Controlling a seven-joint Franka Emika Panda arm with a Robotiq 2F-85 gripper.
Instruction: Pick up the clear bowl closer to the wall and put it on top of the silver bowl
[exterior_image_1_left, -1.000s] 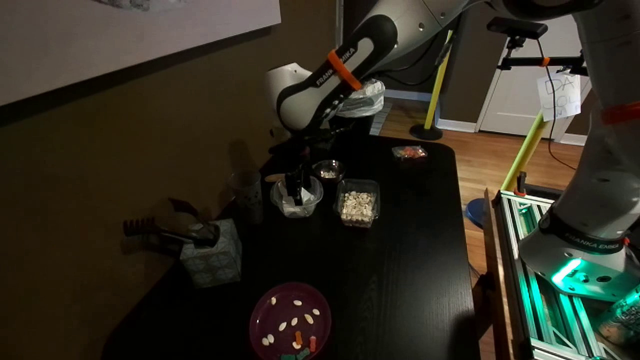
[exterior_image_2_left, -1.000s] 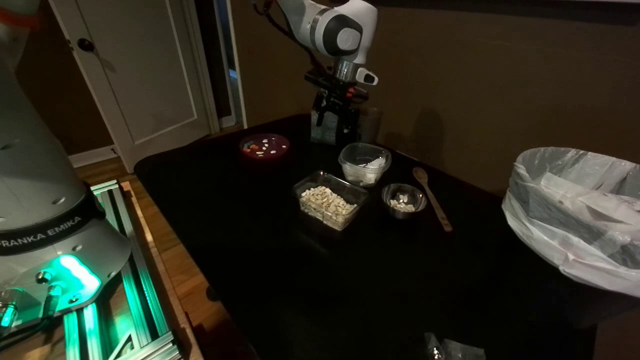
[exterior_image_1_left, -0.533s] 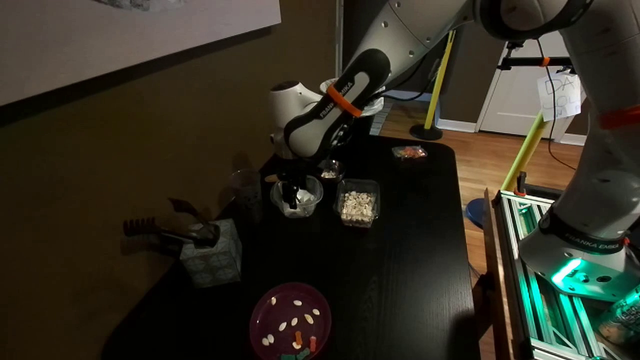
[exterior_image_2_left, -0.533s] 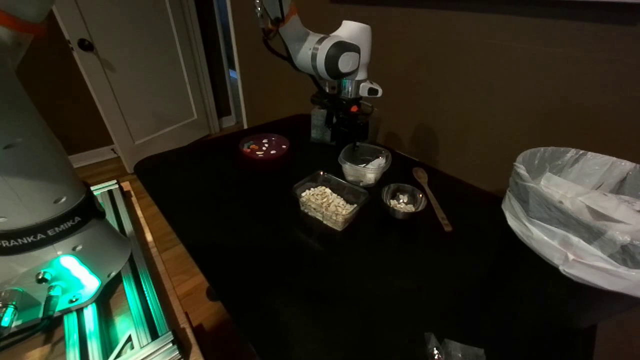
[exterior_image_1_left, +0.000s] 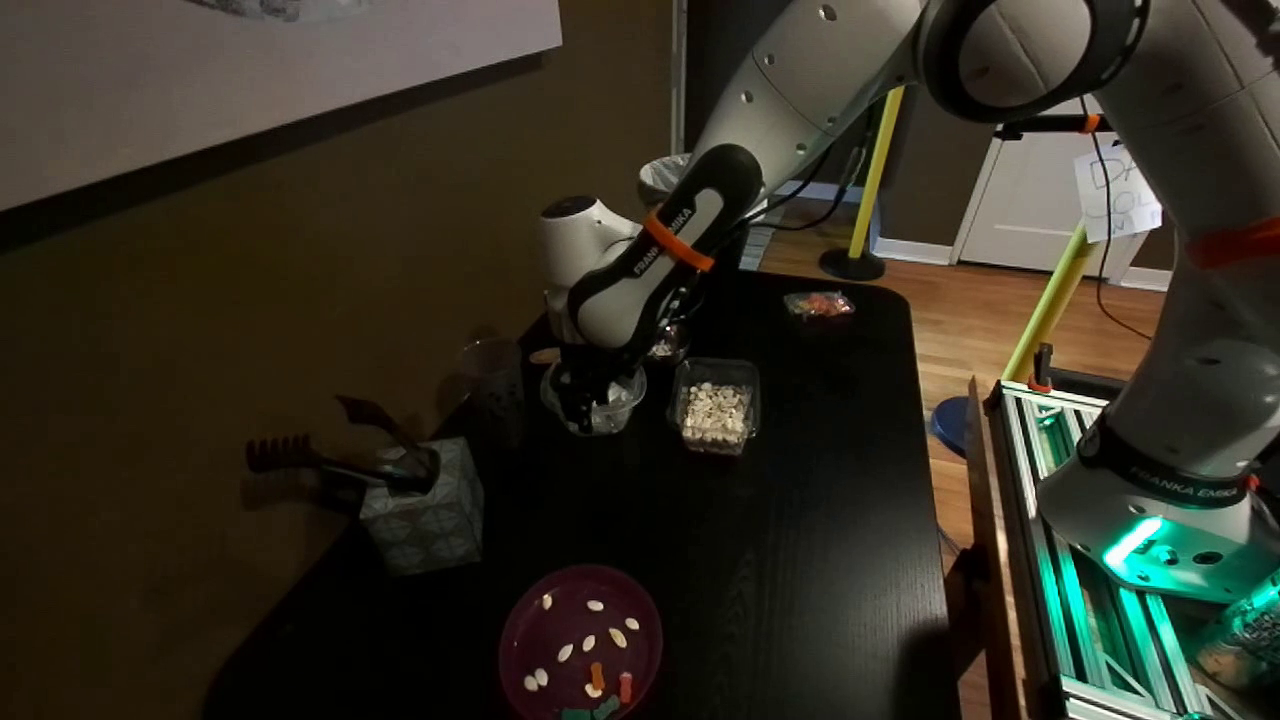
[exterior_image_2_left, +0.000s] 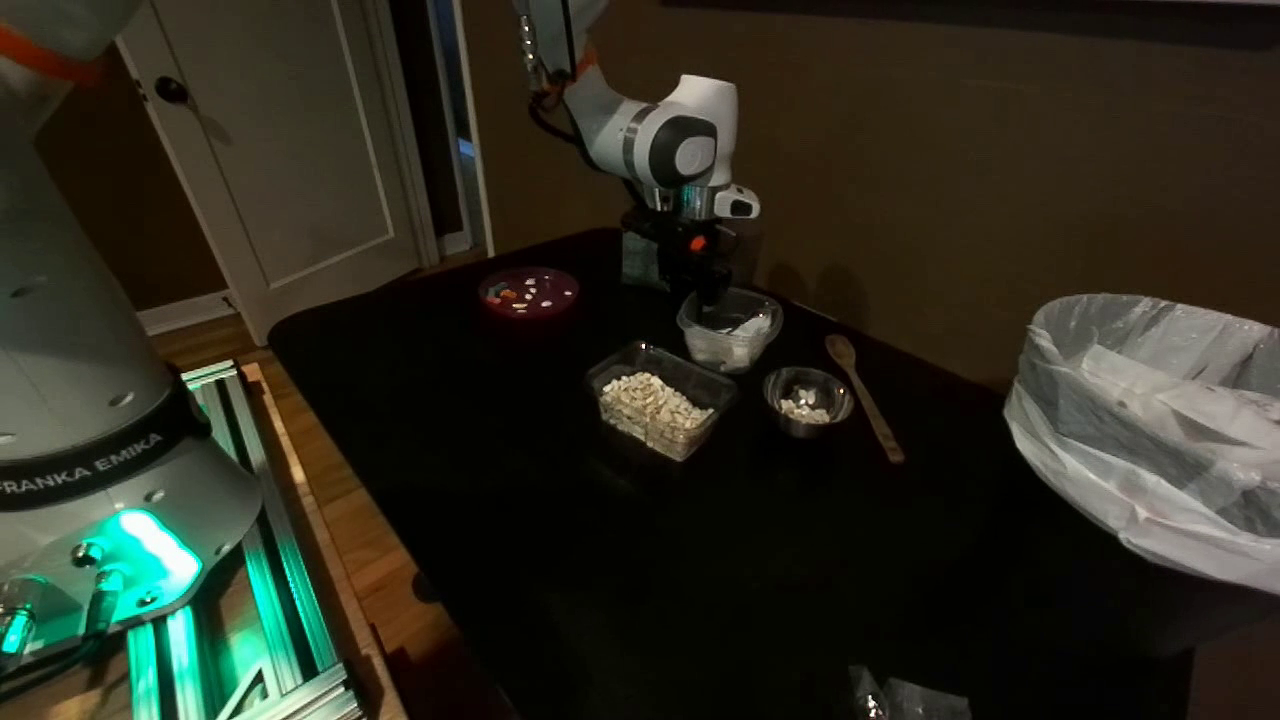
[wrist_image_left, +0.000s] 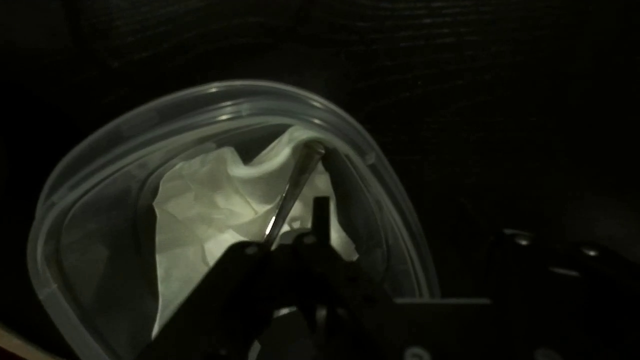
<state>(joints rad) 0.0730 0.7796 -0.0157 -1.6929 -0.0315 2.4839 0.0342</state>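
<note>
The clear bowl (wrist_image_left: 240, 92) nearer the wall holds a crumpled white paper and a shiny metal handle. It stands upright on the black table in both exterior views (exterior_image_1_left: 605, 425) (exterior_image_2_left: 725, 352). My gripper (wrist_image_left: 417, 222) is open and low over the bowl's edge, also in both exterior views (exterior_image_1_left: 585, 400) (exterior_image_2_left: 705, 290). In the wrist view one finger is over the bowl's inside and the other over the dark table, with the rim between them. A small shiny bowl (exterior_image_2_left: 808, 430) with white pieces sits beside the clear bowl; I cannot tell if it is silver.
A clear rectangular container (exterior_image_2_left: 695, 370) of white pieces stands close to both bowls. A clear cup (exterior_image_1_left: 493, 375) and a tissue box (exterior_image_1_left: 425, 520) with utensils stand along the wall. A wooden spoon (exterior_image_2_left: 870, 400), purple plate (exterior_image_1_left: 540, 630) and lined bin (exterior_image_2_left: 1150, 520) are also there.
The arm has come down, and the gripper has lowered from above the clear bowl to its rim. The bowls and container have not moved.
</note>
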